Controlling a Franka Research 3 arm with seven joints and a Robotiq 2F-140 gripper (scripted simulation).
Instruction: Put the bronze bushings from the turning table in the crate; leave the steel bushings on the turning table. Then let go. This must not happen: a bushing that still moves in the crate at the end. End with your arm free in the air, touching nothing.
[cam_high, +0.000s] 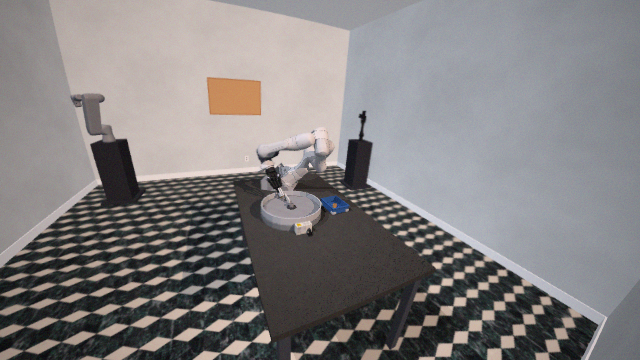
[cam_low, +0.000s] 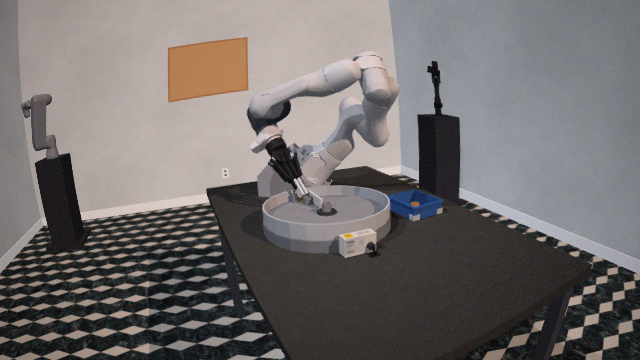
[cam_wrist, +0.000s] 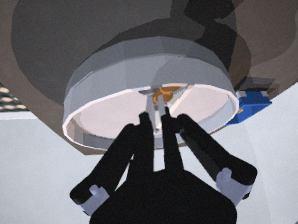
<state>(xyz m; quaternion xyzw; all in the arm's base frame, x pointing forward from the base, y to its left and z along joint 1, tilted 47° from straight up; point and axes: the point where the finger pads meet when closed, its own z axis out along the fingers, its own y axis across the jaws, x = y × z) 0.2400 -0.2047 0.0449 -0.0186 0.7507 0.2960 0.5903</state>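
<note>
The turning table (cam_high: 275, 214) (cam_low: 310, 234) (cam_wrist: 125, 67) is a round grey tray with a raised wall. My gripper (cam_high: 286, 198) (cam_low: 304, 193) (cam_wrist: 156, 103) points down at a slant inside its wall. Its fingers are nearly together, and I see nothing held between them. Bronze bushings (cam_low: 302, 199) (cam_wrist: 165, 94) lie right by the fingertips, partly hidden; I cannot tell how many. A grey piece (cam_low: 292, 197), seemingly a steel bushing, lies beside them. The blue crate (cam_high: 342, 209) (cam_low: 427, 212) (cam_wrist: 256, 107) stands right of the turning table, with a bronze bushing (cam_high: 335, 205) (cam_low: 415, 204) inside.
A grey knob (cam_low: 326, 206) on a dark disc stands at the middle of the turning table, with a pale bar (cam_low: 316, 198) reaching toward it. A white box (cam_high: 301, 228) (cam_low: 356, 243) with a small black part stands in front of the wall.
</note>
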